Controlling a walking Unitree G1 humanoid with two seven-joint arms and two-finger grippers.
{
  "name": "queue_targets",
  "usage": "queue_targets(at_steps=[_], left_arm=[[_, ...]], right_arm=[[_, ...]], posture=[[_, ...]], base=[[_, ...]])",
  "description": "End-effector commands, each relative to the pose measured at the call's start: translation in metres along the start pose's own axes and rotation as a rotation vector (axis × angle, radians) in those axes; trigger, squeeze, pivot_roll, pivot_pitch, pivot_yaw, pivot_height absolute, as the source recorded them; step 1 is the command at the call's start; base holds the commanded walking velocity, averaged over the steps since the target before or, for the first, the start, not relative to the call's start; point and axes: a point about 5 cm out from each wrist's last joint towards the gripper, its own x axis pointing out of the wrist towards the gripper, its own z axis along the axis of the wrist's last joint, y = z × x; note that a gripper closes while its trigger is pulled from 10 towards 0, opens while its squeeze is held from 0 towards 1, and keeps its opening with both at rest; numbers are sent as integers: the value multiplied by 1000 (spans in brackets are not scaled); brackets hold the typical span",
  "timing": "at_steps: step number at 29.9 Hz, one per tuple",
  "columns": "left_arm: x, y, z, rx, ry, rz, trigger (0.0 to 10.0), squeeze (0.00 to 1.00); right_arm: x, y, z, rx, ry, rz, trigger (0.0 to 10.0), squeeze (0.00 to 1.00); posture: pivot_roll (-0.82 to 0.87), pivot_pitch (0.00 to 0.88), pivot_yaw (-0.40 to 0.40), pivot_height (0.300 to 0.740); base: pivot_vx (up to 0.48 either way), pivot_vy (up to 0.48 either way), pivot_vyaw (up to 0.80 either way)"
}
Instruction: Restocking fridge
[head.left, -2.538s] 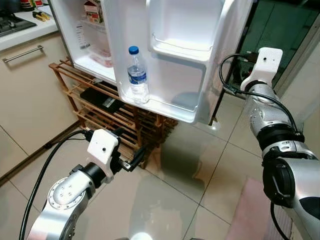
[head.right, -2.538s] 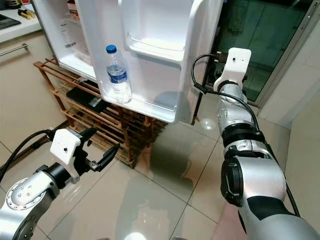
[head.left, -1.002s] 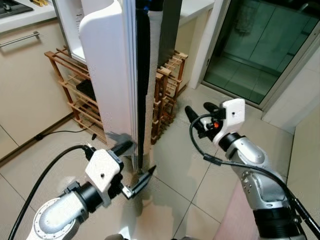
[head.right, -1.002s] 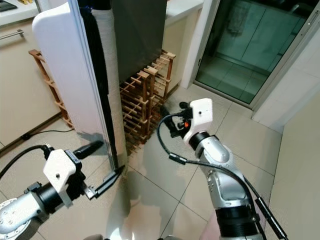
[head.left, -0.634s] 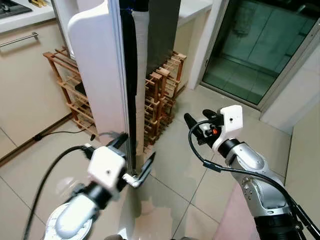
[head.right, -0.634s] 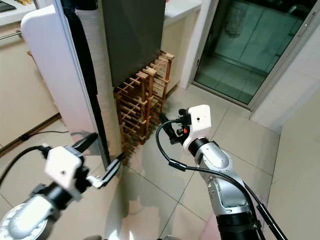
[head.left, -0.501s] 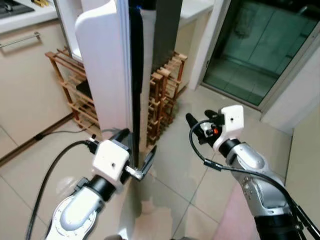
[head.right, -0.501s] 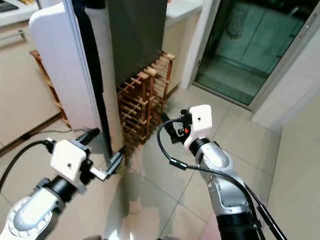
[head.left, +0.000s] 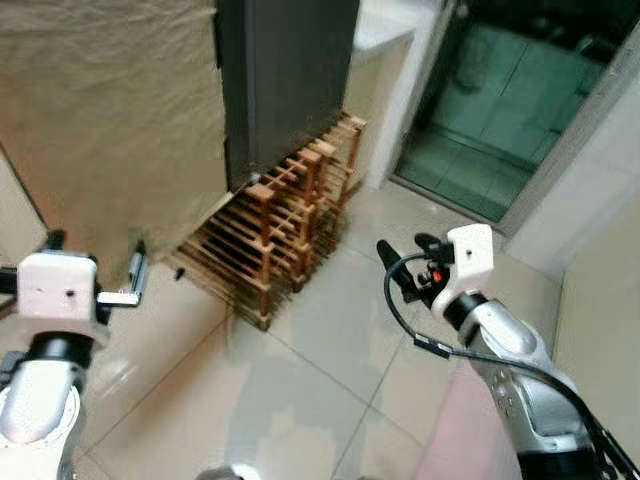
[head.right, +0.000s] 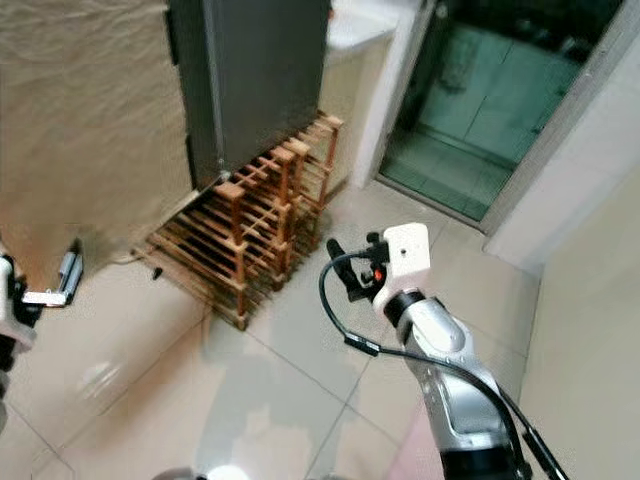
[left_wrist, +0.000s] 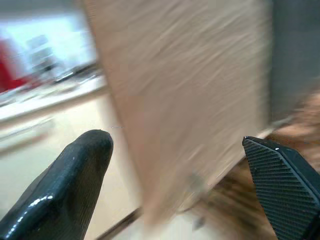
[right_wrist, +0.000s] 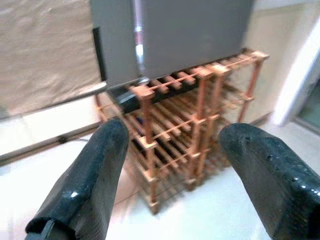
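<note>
Left arm: your left gripper (head.left: 135, 272) is raised at the far left, just in front of the beige door face; its two fingers stand wide apart with nothing between them, as the left wrist view confirms, though that view is blurred.
Right arm: your right gripper (head.left: 402, 263) is held out mid-air over the tiled floor (head.left: 330, 340), pointing toward the rack; its fingers (right_wrist: 95, 170) are spread and empty.
Fridge: the fridge (head.left: 290, 80) stands as a dark grey block on the wooden rack (head.left: 275, 240), with the beige door (head.left: 110, 130) angled out from its front, still partly open.
Edges: the rack's corner posts jut toward you, near the right gripper's line; the door's lower edge hangs just beside the left gripper.
Open room: bare tiles lie between the two arms, and the glass doorway (head.left: 500, 110) is to the right of the rack.
Change: half a second ago the white door stood edge-on beside the left gripper; now it has swung across, and the camera has shifted too.
</note>
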Motion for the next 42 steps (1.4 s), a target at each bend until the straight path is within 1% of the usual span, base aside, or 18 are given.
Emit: queue_targets(at_steps=[1, 4, 6, 7, 8, 9, 10, 12, 15, 16, 17, 18, 21, 25, 26, 28, 35, 42], left_arm=[[4, 8, 0, 28, 0, 79, 10000, 0], [6, 11, 0, 40, 3, 87, 10000, 0], [11, -4, 2, -20, 1, -16, 10000, 0], [11, -4, 2, -20, 1, -16, 10000, 0], [16, -30, 6, -94, 2, -161, 10000, 0], [17, -41, 8, -121, 1, -212, 10000, 0], [17, -41, 8, -121, 1, -212, 10000, 0], [21, -63, 10, -147, 7, -294, 10000, 0], [29, -99, 11, -190, 18, -405, 10000, 0], [30, -108, 12, -202, 21, -434, 10000, 0], [30, -108, 12, -202, 21, -434, 10000, 0], [33, -127, 17, -211, 9, -509, 10000, 0], [42, -144, 26, -223, -8, -557, 10000, 0], [46, -149, 31, -213, -24, -576, 10000, 0], [48, -152, 36, -222, -48, -583, 10000, 0], [50, -158, 41, -266, -40, -594, 10000, 0], [50, -160, 40, -241, -57, -597, 10000, 0], [40, -155, 32, -244, -30, -607, 10000, 0]], right_arm=[[-2, -5, 3, -11, 4, -17, 10000, 0], [-3, -6, 2, -12, 7, -23, 10000, 0], [-4, -7, 3, -3, 9, -42, 10000, 0], [-4, -7, 3, -3, 9, -42, 10000, 0], [-6, -11, 3, 13, 12, -90, 10000, 0], [-7, -14, 3, 22, 10, -121, 10000, 0], [-7, -14, 3, 22, 10, -121, 10000, 0], [-9, -21, 1, 48, 4, -205, 10000, 0], [-19, -32, -4, 43, 8, -321, 10000, 0], [-21, -33, -5, 39, 9, -340, 10000, 0], [-21, -33, -5, 39, 9, -340, 10000, 0], [-28, -34, -4, 39, 4, -368, 10000, 0], [-36, -31, 0, 42, -10, -396, 10000, 0], [-38, -29, 1, 53, -21, -413, 10000, 0], [-39, -28, 1, 66, -24, -424, 10000, 0], [-43, -25, -1, 81, -18, -456, 10000, 0], [-47, -23, -3, 80, -7, -473, 10000, 0], [-46, -21, -3, 60, 17, -454, 10000, 0]], posture=[[83, 40, -99, 740], [77, 42, -104, 740], [72, 42, -106, 740], [72, 42, -106, 740], [68, 45, -112, 740], [66, 47, -112, 740], [66, 47, -112, 740], [58, 48, -109, 740], [36, 46, -89, 740], [25, 43, -79, 740], [25, 43, -79, 740], [-4, 38, -51, 740], [-27, 36, -18, 740], [-37, 36, -4, 740], [-50, 35, 14, 740], [-59, 37, 28, 740], [-62, 40, 35, 740], [-62, 43, 18, 740]], base=[[0, 0, 0], [0, 0, 0], [0, 0, 0], [0, 0, 0], [0, 0, 0], [0, 0, 0], [0, 0, 0], [0, 0, 0], [0, 0, 0], [0, 0, 0], [0, 0, 0], [0, 0, 0], [0, 0, 0], [0, 0, 0], [0, 0, 0], [0, 0, 0], [0, 0, 0], [0, 0, 0]])
